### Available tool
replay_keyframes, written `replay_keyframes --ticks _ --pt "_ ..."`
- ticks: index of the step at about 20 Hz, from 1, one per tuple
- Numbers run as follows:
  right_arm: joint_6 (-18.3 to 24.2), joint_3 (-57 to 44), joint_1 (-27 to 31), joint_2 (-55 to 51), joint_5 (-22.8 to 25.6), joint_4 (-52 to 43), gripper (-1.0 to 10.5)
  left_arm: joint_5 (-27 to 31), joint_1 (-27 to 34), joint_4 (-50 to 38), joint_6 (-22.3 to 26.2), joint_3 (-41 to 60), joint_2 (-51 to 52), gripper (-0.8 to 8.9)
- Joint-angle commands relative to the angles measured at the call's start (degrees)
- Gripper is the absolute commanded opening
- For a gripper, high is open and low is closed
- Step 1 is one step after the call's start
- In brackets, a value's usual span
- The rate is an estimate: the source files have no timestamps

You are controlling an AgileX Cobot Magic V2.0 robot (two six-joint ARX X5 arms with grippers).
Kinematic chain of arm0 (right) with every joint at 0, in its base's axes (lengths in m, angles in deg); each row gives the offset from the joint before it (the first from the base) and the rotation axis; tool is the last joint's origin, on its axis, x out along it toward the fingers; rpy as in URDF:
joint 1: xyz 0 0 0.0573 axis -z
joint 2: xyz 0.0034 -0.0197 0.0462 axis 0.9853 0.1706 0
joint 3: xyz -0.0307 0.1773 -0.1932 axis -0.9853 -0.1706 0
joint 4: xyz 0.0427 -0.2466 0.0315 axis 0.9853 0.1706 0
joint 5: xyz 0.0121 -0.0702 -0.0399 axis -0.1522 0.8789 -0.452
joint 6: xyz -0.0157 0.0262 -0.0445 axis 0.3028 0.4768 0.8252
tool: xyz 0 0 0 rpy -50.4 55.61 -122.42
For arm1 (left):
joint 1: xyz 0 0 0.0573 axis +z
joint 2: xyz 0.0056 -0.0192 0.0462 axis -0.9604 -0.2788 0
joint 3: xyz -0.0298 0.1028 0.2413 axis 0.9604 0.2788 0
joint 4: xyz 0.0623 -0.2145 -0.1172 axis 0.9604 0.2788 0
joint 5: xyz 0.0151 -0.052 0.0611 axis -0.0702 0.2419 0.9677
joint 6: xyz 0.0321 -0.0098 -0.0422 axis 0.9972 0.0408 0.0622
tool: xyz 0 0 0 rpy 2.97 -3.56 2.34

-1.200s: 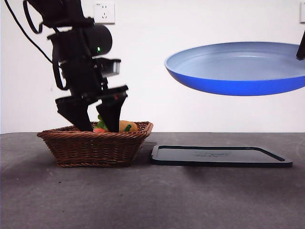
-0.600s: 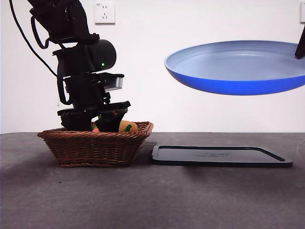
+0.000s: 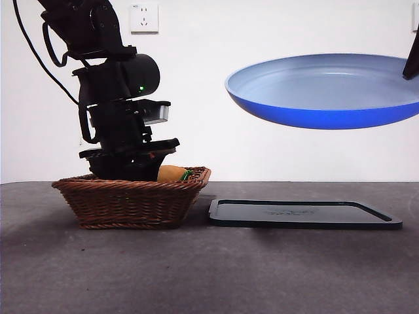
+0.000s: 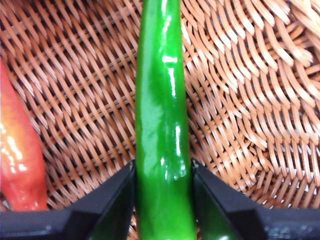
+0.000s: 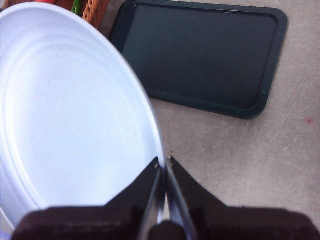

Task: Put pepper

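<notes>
The long glossy green pepper (image 4: pixel 161 125) lies on the woven floor of the wicker basket (image 3: pixel 131 199). My left gripper (image 4: pixel 162 175) is down inside the basket, its two black jaws pressed against both sides of the pepper. In the front view the left gripper (image 3: pixel 127 171) is sunk behind the basket rim and the pepper is hidden there. My right gripper (image 5: pixel 163 167) is shut on the rim of the blue plate (image 3: pixel 324 91), holding it tilted high above the table at the right; the plate also shows in the right wrist view (image 5: pixel 70 120).
A dark flat tray (image 3: pixel 304 214) lies on the table to the right of the basket, below the plate; it also shows in the right wrist view (image 5: pixel 200 55). A red-orange pepper (image 4: pixel 17 160) lies beside the green one. An orange vegetable (image 3: pixel 171 173) shows above the basket rim.
My left gripper went down from above the basket rim into the basket and its jaws closed in on the pepper. The plate stayed held up at the right.
</notes>
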Motion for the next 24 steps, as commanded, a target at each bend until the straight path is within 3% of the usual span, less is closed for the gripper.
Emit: replay_keyframes --ticks 1,7,10,15,21,24 --pt "-0.39 1.14 -0.02 0.70 -0.13 -0.90 0.1 -0.52 -0.35 -0.24 0.22 -1.33 1.62 1.36" --pt "-3.04 1.14 -0.04 6.97 -0.22 -3.02 0.1 -1.97 -0.42 1.75 0.22 -2.40 10.36 1.36" --pt "-5.88 1.14 -0.17 13.33 -0.42 -6.60 0.1 -8.48 -1.09 3.93 -0.33 -2.40 15.26 1.36" --pt "-11.69 1.14 -2.58 23.52 -4.81 -13.94 0.1 -22.12 -5.16 7.21 -1.22 -2.40 17.77 1.36" --pt "-13.88 1.14 -7.15 25.31 -4.81 -16.04 0.1 -15.82 -12.83 5.01 -0.79 -2.34 12.98 1.37" --pt "-13.88 1.14 -7.26 25.31 -4.83 -16.02 0.1 -15.39 -14.62 4.33 -0.74 -2.34 10.45 1.37"
